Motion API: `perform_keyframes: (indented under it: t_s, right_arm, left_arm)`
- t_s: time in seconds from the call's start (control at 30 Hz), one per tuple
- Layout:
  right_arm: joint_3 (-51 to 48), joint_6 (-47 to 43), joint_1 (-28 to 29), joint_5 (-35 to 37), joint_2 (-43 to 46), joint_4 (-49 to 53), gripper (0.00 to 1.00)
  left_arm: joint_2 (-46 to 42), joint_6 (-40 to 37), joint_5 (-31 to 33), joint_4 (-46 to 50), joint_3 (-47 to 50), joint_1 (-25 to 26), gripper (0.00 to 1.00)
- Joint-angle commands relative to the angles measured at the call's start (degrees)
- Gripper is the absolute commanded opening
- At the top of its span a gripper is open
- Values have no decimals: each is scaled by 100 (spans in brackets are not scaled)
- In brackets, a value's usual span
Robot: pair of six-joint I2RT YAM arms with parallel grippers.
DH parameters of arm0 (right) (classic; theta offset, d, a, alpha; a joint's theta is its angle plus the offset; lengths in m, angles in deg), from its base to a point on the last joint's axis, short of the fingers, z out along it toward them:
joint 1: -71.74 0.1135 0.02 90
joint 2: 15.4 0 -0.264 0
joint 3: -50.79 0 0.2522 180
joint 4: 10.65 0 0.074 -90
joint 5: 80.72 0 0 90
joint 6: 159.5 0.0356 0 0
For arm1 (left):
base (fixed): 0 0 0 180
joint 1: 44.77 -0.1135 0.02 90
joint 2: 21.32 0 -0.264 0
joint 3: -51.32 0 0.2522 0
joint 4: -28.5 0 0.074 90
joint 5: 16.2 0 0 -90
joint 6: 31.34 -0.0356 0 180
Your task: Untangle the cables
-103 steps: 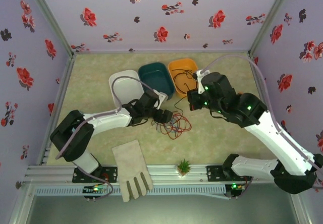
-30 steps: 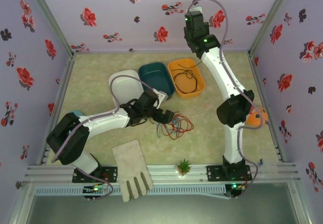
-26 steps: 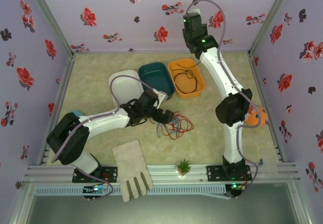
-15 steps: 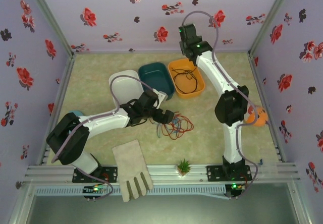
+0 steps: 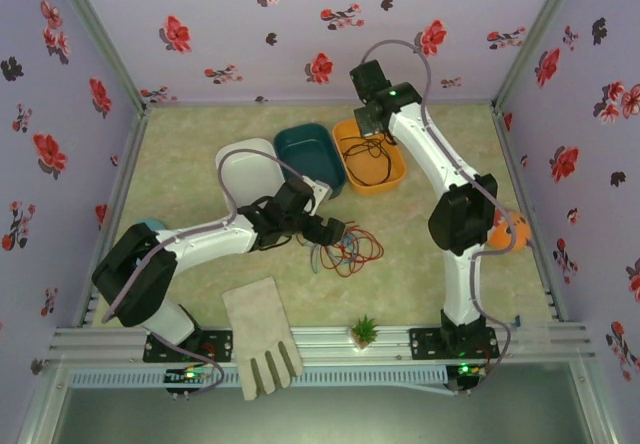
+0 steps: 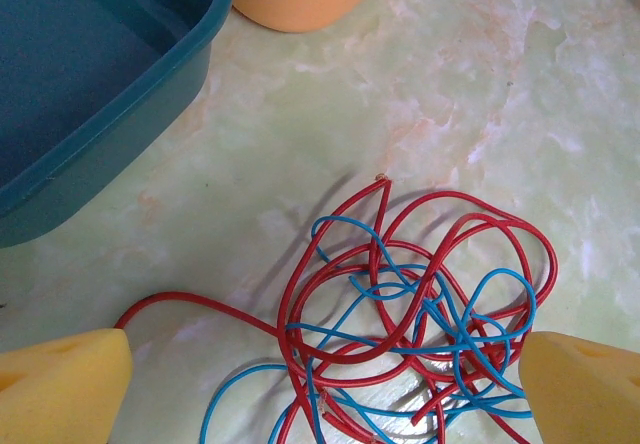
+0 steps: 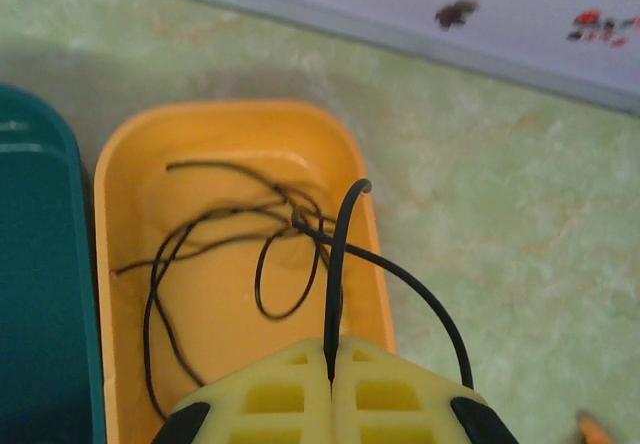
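Nearest my bases lie a glove (image 5: 262, 336) and a small plant (image 5: 365, 331). Beyond them my left gripper (image 6: 320, 394) hangs spread wide over the table, its pads either side of the red cable (image 6: 378, 214) and blue cable (image 6: 340, 220). The two are knotted in one clump that runs crosswise, with a red end poking toward the bins. The teal bin (image 6: 100, 64) crowds just beyond. Farthest, my right gripper (image 7: 332, 356) pinches the black cable (image 7: 340, 234), whose tip points at the back wall. Its loops lie in the orange bin (image 7: 100, 224).

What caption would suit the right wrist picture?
Shut yellow right gripper pinches a thin black wire whose loops lie in the orange plastic tub.
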Motion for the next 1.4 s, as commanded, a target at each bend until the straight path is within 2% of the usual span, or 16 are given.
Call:
perform_keyframes:
  t_s: [0.0,0.3,0.8,1.03,1.2,1.37]
  right_arm:
    - [221,221,-44,-463,-161,778,0]
    - [152,168,-79,-764,-788,638,0]
    - [-489,691,-85,-826,-1361,-613,0]
    - [-579,884,-79,-1118,-1340,-695,15]
    - [-886,972,-71,-1197,-882,-760,29]
    - [-1240,1078,-62,-1258,-380,-865,34]
  left_arm:
    - [-15,-4,72,92,-61,17,100]
    - [5,22,64,88,-71,21,100]
    - [68,75,50,4,9,17,100]
    - [102,101,37,-4,0,16,100]
    - [74,101,42,4,-15,21,100]
    - [76,85,38,40,-62,17,100]
